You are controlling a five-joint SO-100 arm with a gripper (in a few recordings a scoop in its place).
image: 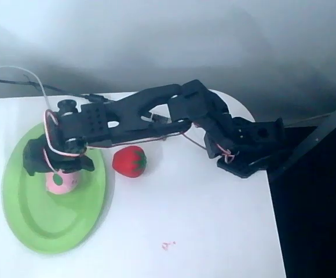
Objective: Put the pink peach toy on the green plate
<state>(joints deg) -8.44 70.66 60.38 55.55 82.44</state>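
Fingers (61,169) sit over the peach (63,183) on the plate (35,226), left tabletop (185,231). Touching its top; can't tell whether clamped or released. Strawberry (130,161) just right of plate.

Bare robot test bench: white table (185,220), grey wall (156,40)

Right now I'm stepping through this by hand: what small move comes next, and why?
Probably close the claw and take hold: in the overhead view the pink peach toy already sits over the green plate, seemingly resting on it, with the claw over its top, though I can't tell whether it's clamped or released, so this only applies if it's still open.
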